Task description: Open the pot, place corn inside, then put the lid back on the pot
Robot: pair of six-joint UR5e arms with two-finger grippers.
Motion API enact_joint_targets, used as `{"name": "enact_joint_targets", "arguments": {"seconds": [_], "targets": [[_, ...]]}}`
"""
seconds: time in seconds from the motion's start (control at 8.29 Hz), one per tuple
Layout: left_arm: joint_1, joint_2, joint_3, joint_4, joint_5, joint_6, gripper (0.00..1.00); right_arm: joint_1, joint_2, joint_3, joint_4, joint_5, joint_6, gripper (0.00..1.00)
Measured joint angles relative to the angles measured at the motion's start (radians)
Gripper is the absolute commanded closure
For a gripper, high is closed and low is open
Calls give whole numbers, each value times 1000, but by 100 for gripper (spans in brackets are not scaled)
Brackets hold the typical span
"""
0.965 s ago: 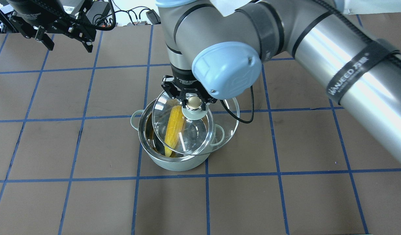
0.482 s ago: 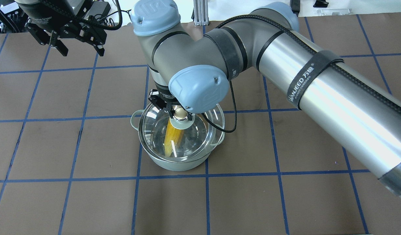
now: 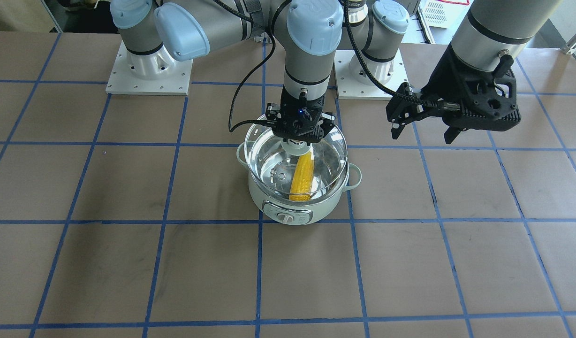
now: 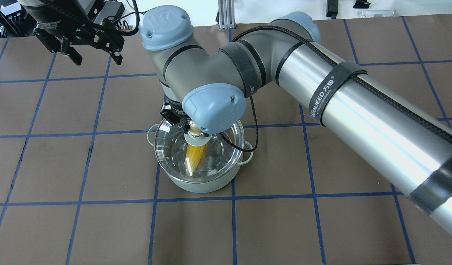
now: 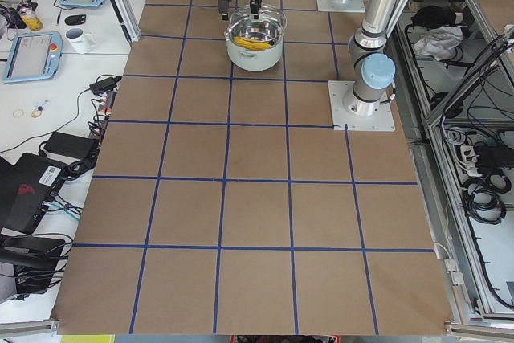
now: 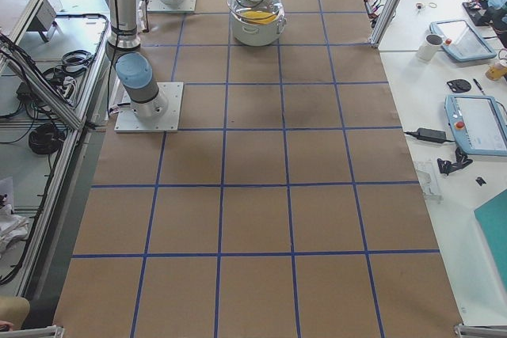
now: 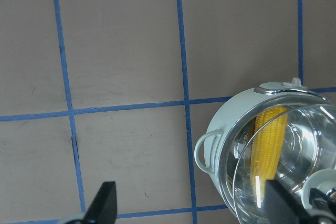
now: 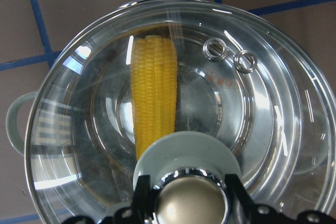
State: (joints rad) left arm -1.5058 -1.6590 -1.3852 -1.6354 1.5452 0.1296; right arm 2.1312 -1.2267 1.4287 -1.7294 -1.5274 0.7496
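the right gripper (image 3: pixel 296 139) has its jaws clenched on the knob (image 8: pixel 191 200) of the lid (image 3: pixel 269 159), over the pot (image 3: pixel 269 199) holding the corn (image 3: pixel 302 180); the left gripper (image 3: pixel 422 135) hangs apart, jaws spread.

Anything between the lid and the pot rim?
Nothing visible. The corn lies inside the pot, under the glass. The lid, held at its knob by the right gripper, is centred over the mouth.

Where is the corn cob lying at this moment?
In the front-facing view the corn lies inside the pot near the table's middle, under the glass lid that the right gripper holds by its knob.
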Motion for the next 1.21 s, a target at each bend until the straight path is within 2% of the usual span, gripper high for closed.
{"name": "enact_joint_targets", "arguments": {"seconds": [1.21], "targets": [[1, 1, -8, -3, -4, 14, 0, 5, 28, 6, -55, -1, 13, 74]]}}
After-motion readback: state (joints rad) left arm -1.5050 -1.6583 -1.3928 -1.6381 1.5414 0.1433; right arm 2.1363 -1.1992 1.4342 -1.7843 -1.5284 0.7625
